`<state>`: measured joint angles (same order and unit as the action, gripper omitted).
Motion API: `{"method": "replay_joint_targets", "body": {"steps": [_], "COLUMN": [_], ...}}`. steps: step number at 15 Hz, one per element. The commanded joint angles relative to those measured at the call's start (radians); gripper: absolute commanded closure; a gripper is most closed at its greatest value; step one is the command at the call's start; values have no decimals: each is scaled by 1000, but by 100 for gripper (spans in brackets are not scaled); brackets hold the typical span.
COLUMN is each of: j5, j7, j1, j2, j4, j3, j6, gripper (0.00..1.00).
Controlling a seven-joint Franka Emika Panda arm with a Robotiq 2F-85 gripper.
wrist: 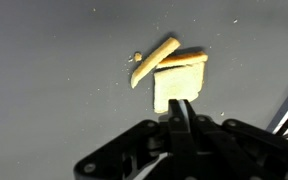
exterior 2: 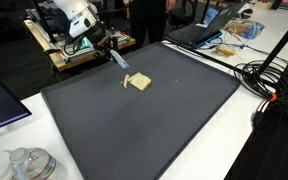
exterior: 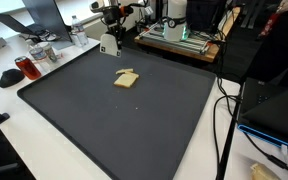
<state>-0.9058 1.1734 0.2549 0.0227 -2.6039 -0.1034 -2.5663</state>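
So the end effector (wrist: pixel 184 118) has its two fingers closed on a thin, pale flat blade, as far as I can see in the wrist view. It's sitting just off the near edge of a flat tan block (wrist: pixel 179 88). I honestly can't tell if the tips touch it or just hang over the mat.

The block lies flat on the big black mat (wrist: pixel 54 90), roughly mid-mat but toward the robot's end in both exterior views (exterior: pixel 127 79) (exterior 2: pixel 140 83). A thin tan stick (wrist: pixel 154 62) lies just beside the block's far corner at an angle, both ends on the mat. There's also a tiny speck next to the stick, too small to make out.

In an exterior view the end effector (exterior 2: pixel 117 58) comes in slanted from the arm and ends just beside the little pile.

The mat covers most of a white desk (exterior: pixel 14 140). Off the mat there's a tangle of cables (exterior 2: pixel 269 80) and a laptop (exterior 2: pixel 199 35).
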Motion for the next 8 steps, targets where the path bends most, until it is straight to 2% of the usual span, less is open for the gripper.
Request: {"method": "replay_joint_targets", "body": {"steps": [1,3,5,7,8], "j5": [11,84,218,401,485], "j7": [11,-44,-146,-296,-353], "j1": [-60,-90,-115,-37,32], "j2": [123,166,201,187,178], "j4": [-94,-124,-153,-167,-170], "j3": [-10,4,28,156,243], "j6": [-75,-131,-191,-235,-227], "gripper": [99,99,99,99,99]}}
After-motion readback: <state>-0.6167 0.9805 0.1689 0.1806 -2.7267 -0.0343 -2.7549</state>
